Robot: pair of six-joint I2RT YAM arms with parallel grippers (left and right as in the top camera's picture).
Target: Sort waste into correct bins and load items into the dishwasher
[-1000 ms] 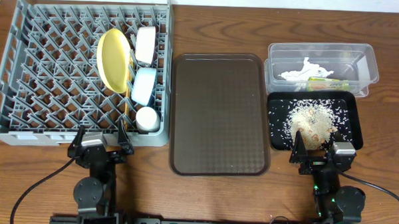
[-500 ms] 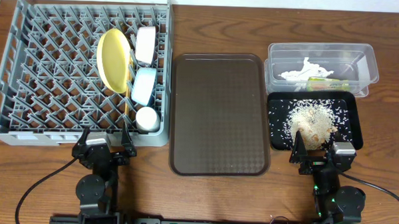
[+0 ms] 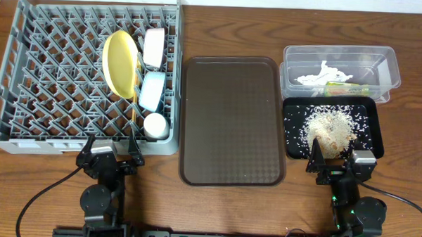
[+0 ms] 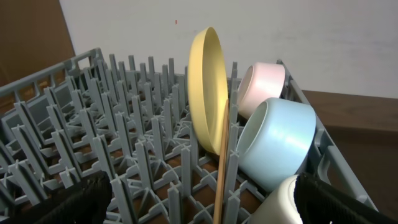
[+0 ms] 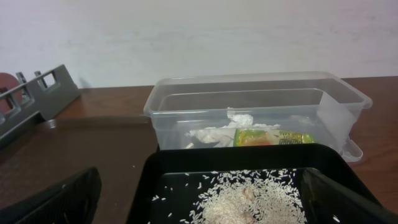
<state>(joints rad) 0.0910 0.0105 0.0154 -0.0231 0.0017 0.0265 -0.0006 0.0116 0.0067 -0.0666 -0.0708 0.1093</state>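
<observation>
Grey plastic fills my left wrist view: the dish rack (image 3: 27, 146) with its upright pegs. The yellow-green plate (image 3: 120, 63) stands on edge in it. To the plate's right, in a row running front to back, sit the white bowl (image 3: 154, 47) farthest from me, the light-blue bowl (image 3: 152, 90) tipped on its side, and the small white cup (image 3: 156, 125) nearest. A thin wooden chopstick (image 4: 219, 186) leans against the plate's lower rim; there may be a second one behind it, but I cannot tell.

My left gripper (image 3: 110, 144) sits just outside the rack's near wall, jaws spread wide and holding nothing. My right gripper (image 3: 334, 159) is at the near edge of the black tray (image 3: 376, 131), jaws equally wide and empty. Rice (image 3: 330, 126) lies heaped and scattered in that tray. Beyond it the clear tub (image 3: 389, 68) holds crumpled tissue (image 3: 318, 74) and the snack wrapper (image 3: 346, 87). The brown serving tray (image 3: 232, 119) lies between rack and bins.
</observation>
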